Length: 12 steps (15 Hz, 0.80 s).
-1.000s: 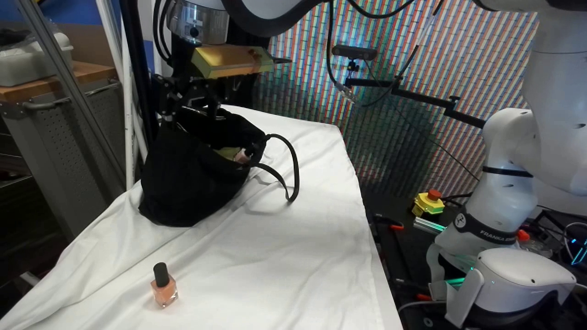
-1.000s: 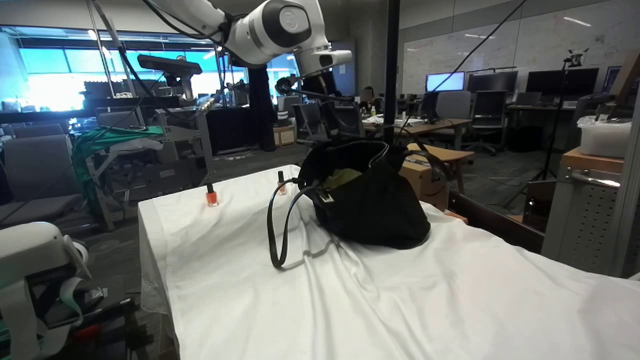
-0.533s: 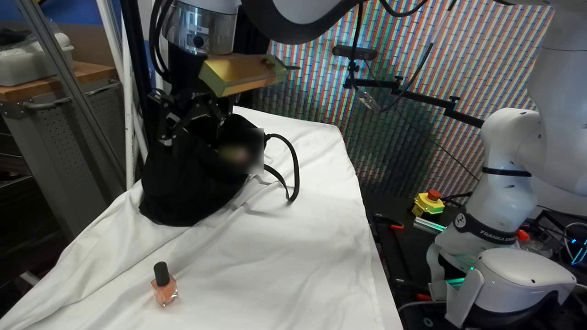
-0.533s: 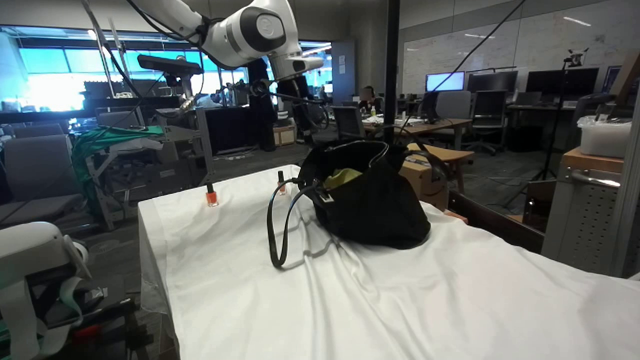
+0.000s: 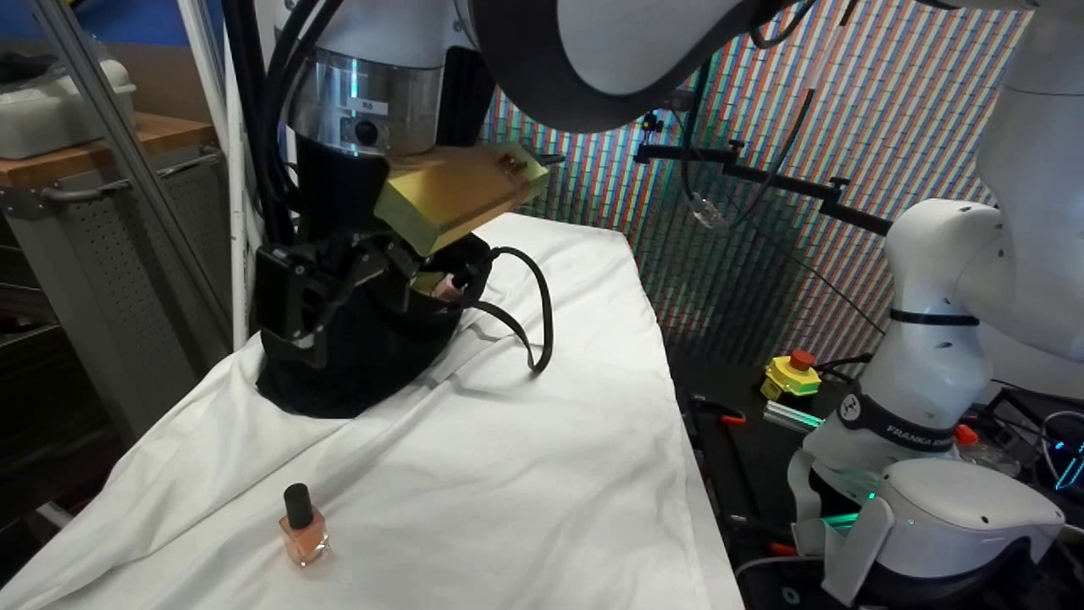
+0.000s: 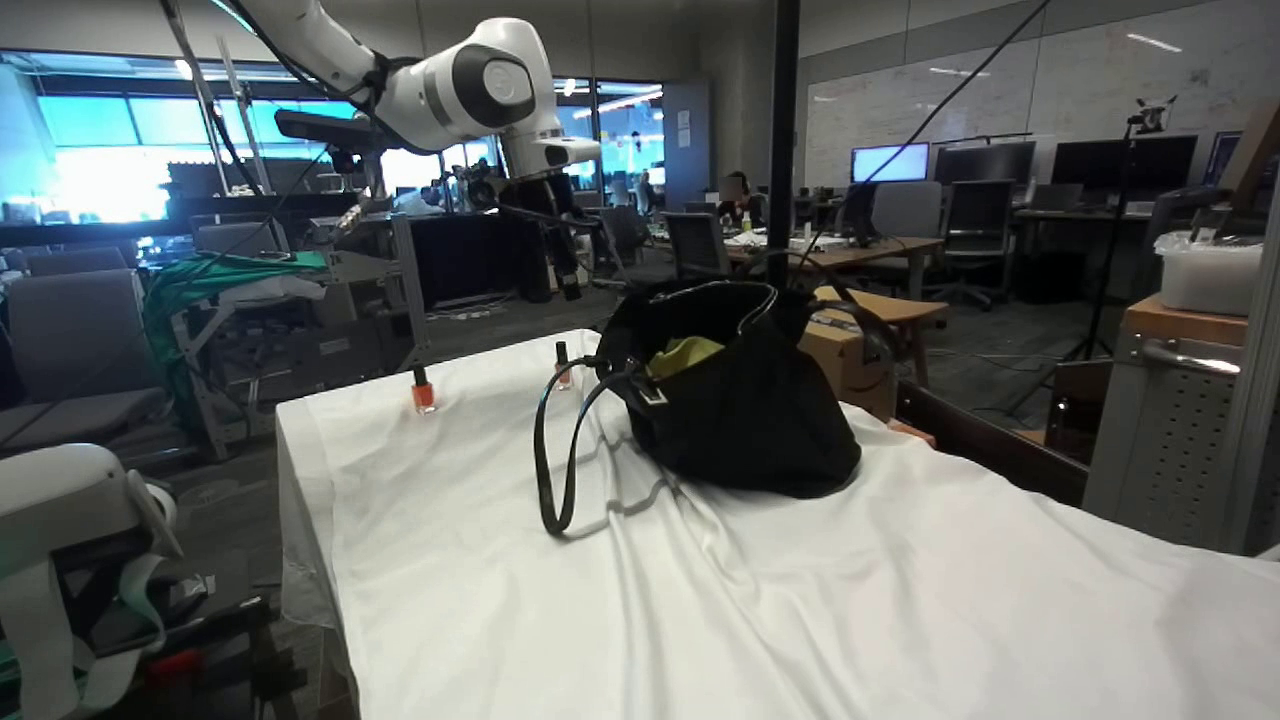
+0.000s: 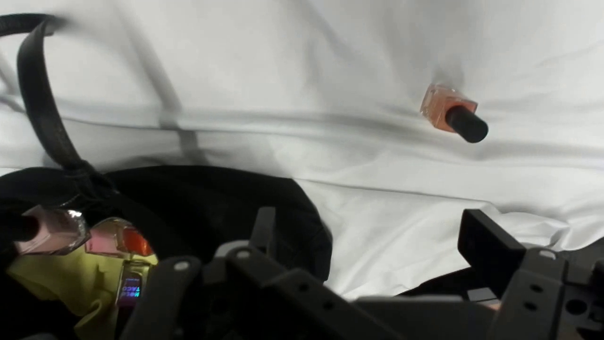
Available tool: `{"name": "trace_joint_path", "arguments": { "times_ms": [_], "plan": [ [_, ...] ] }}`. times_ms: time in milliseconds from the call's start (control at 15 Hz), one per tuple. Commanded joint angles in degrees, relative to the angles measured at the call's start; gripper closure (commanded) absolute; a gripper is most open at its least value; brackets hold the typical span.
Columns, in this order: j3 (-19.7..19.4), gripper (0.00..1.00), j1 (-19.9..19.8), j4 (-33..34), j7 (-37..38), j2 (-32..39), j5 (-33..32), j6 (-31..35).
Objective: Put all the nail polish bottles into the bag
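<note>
My gripper (image 7: 369, 222) stands open with nothing between its fingers. In an exterior view the gripper (image 5: 364, 320) hangs low in front of the black bag (image 5: 339, 381). The bag (image 6: 745, 420) gapes, with yellowish-green lining (image 6: 685, 355) inside. On the cloth a peach nail polish bottle (image 7: 439, 108) stands upright, ahead of the right finger in the wrist view; an exterior view shows a peach bottle (image 5: 303, 538) too. Elsewhere a red-orange bottle (image 6: 424, 397) and a peach bottle (image 6: 564, 372) stand upright. Inside the bag lie a pale pink bottle (image 7: 54, 231), a red one (image 7: 134, 242) and a dark one (image 7: 130, 285).
A looped handle (image 5: 546, 313) of the bag spreads over the wrinkled white cloth (image 5: 525, 491). Behind the bag rise a black pole (image 6: 785, 130) and a cardboard box (image 6: 845, 355). A grey cart (image 5: 127, 254) flanks the table.
The open gripper has come down from over the bag's mouth to the bag's near side in an exterior view, moving leftward away from it in another. Bag and standing bottles have not moved.
</note>
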Motion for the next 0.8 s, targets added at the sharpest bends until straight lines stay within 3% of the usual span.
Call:
{"name": "trace_joint_path", "arguments": {
  "times_ms": [0, 733],
  "plan": [
    [0.9, 0.00, 1.4, 0.8, 2.0, 1.0, -0.3, -0.3],
    [1.9, 0.00, 4.8, 3.6, 4.1, 6.5, 0.1, -1.3]
  ]
}}
